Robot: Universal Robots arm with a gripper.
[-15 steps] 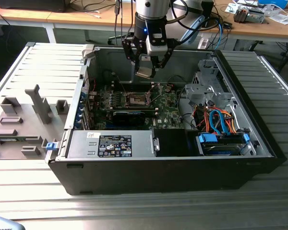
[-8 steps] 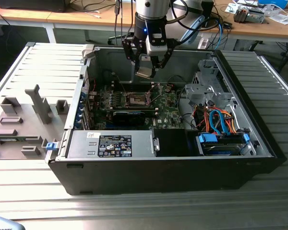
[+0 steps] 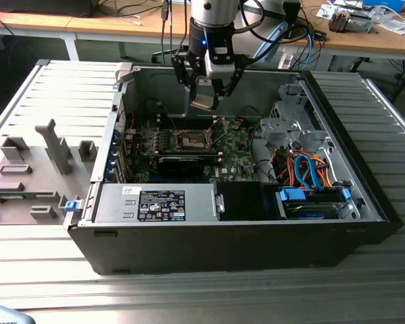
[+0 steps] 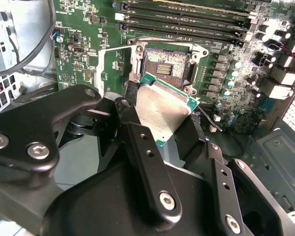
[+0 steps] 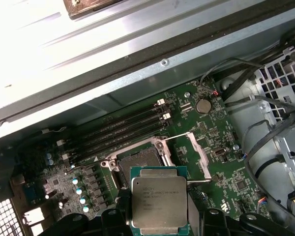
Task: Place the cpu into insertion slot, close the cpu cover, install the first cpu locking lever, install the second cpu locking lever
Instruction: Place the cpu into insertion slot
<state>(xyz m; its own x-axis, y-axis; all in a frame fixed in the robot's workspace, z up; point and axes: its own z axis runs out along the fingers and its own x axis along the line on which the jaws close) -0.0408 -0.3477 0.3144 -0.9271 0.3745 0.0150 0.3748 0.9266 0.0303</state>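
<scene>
While the claw (image 3: 204,100) pinches the cpu (image 4: 160,105), it hangs above the insertion slot (image 4: 167,64) beside memory sticks (image 5: 123,130).

Round silver-grey wrist (image 3: 212,13), small blue light (image 3: 204,42) at its 7 o'clock, black gripper (image 3: 204,101) at 6 o'clock, flat jointed black links (image 4: 147,162), silver hex screws (image 4: 38,150) in them, dark looped cable (image 3: 255,23) at 3 o'clock

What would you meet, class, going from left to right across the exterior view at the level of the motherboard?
Grey fixture tray → insertion slot → blue and orange cables. The gripper, shut on the cpu, hangs above the slot's place, so it is left out.
</scene>
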